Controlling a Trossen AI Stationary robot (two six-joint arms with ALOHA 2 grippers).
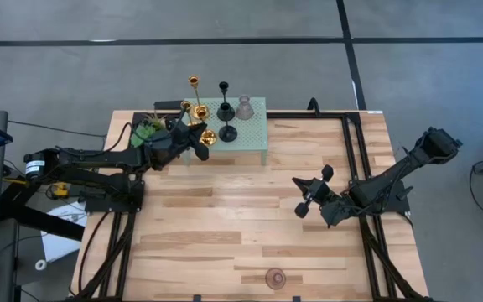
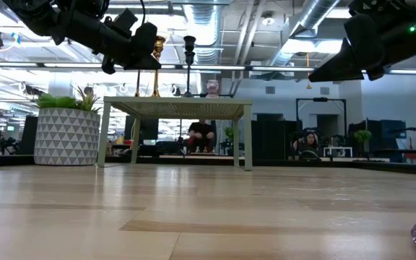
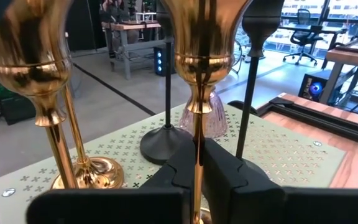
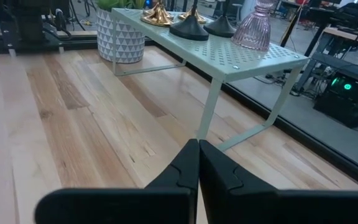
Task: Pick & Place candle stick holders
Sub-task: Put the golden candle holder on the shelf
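Gold candle stick holder [image 3: 199,74], stem clamped between left jaws

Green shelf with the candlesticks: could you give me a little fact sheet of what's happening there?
Shelf: green shelf, far side of the wooden table
On it: gold holders, two black holders, one pink holder
Left claw: shut on the stem of one gold holder
Right claw: shut, empty, over bare wood
Elsewhere: second pink holder near the front edge; potted plant beside the shelf
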